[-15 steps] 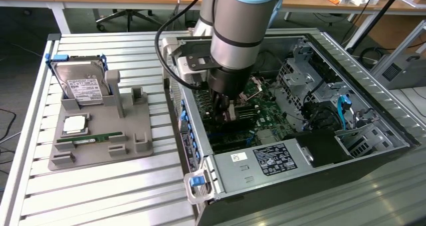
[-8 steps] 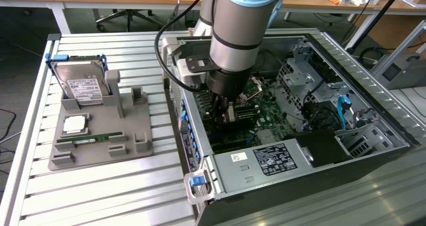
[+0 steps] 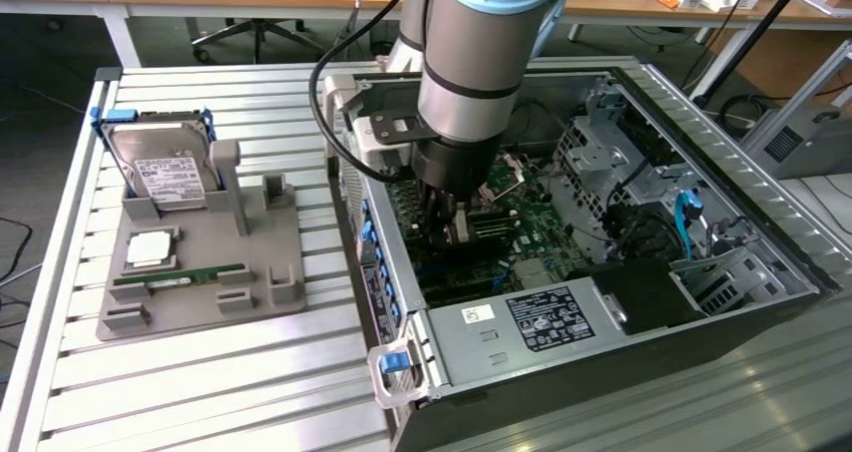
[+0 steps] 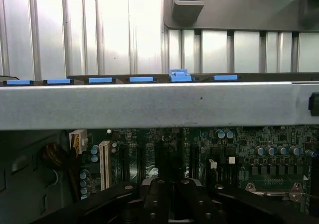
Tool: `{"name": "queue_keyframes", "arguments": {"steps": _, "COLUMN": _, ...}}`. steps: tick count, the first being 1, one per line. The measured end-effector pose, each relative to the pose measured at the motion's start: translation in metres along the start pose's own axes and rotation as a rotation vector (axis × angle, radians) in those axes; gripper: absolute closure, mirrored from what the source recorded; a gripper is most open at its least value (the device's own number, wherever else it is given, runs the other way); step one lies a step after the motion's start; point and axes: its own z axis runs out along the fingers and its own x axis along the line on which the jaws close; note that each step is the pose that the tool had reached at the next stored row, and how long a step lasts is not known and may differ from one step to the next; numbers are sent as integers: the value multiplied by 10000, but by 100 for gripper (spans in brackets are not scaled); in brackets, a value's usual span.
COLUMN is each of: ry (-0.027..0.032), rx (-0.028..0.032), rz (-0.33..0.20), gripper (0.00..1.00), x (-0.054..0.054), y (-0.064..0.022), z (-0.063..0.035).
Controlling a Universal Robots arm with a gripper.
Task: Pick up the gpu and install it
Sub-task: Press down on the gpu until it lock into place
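One dark flat card, the gpu (image 3: 482, 240), stands on edge inside the open computer case (image 3: 692, 113), directly under the gripper (image 3: 454, 225) and over the green motherboard (image 3: 540, 227). Whether the card is seated in a slot cannot be told, and whether the shut jaws are clamped on it cannot be told either, since the arm's wrist hides that spot. In the wrist view the dark body of the gripper (image 4: 169, 196) hangs low over the motherboard (image 4: 249, 144), with rows of slots and small capacitors ahead of it. Beyond these the silvery side wall of the case (image 4: 149, 104) runs straight across, topped by blue clips (image 4: 179, 75).

In the exterior view the power supply (image 3: 533, 322), with its white label, sits at the near end of the case. On that view's left, well apart from the case, a gray holder (image 3: 200, 312) lies on the slatted metal table (image 3: 200, 392). It carries a hard drive (image 3: 167, 168) propped at a tilt, a square silvery chip (image 3: 150, 247) and a narrow green memory stick (image 3: 180, 275) lying flat.
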Motion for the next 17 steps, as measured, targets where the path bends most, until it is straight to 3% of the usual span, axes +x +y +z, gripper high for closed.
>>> {"name": "queue_keyframes", "arguments": {"steps": 17, "ry": 1, "rx": -1, "rz": 0, "gripper": 89, "x": -42, "y": 1, "z": 4}}
